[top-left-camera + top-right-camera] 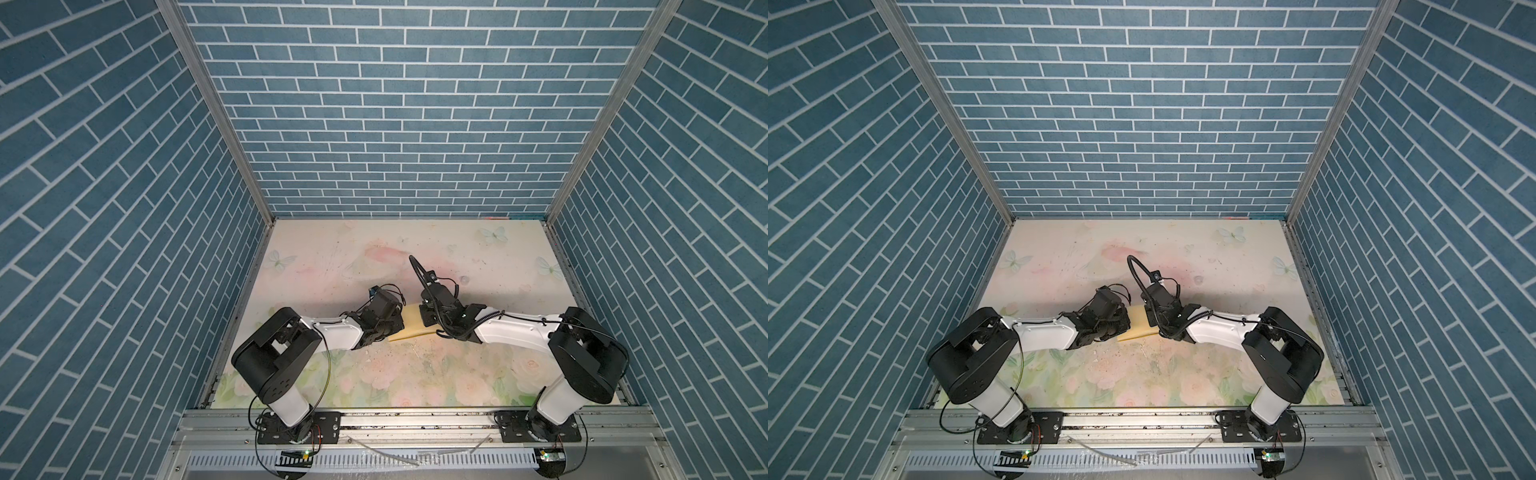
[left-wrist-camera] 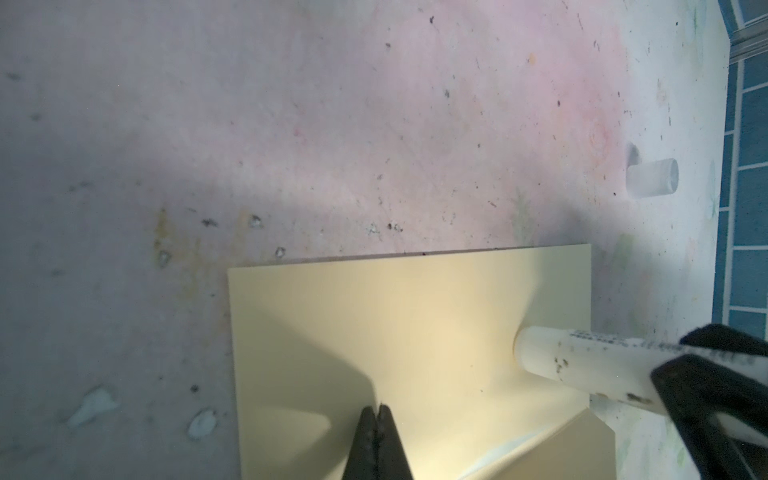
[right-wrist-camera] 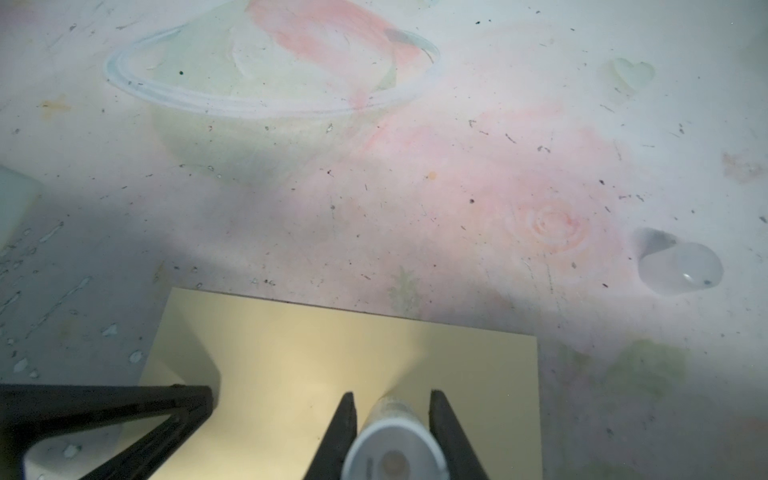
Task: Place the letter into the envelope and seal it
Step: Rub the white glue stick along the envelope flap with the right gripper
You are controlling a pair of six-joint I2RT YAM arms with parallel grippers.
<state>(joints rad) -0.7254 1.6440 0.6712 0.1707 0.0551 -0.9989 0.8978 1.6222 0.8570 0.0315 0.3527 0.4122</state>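
The left gripper (image 2: pixel 377 411) had its jaws pressed together with nothing between them. Their tips were set down on the envelope (image 2: pixel 415 332), well in from its edges. The yellow-tan paper ran out flat ahead of those tips and to either side of them.

The right gripper (image 3: pixel 392 399) had its jaws part-spread and was pinching a glue stick (image 3: pixel 395 453). The white tube ran lengthwise between the two fingers and stuck out past their tips. In the left wrist view the stick (image 2: pixel 573 361) reached from the right gripper (image 2: pixel 673 357) over the envelope's edge towards the left jaws. Its end seemed to meet the paper, though contact could not be told for sure. A darker tan flap (image 2: pixel 582 449) stood folded up beside the stick, to one side of the left jaws.

In both top views the envelope (image 1: pixel 411 326) (image 1: pixel 1138 328) lay on the table (image 1: pixel 457 249) between the two grippers. The left gripper (image 1: pixel 394 327) covered one end and the right gripper (image 1: pixel 426 322) the other.

A small clear cap (image 3: pixel 679 268) lay on the table ahead of the right jaws and off to one side. It was well apart from the envelope. The left wrist view showed the cap (image 2: pixel 652 176) too, far beyond the stick.
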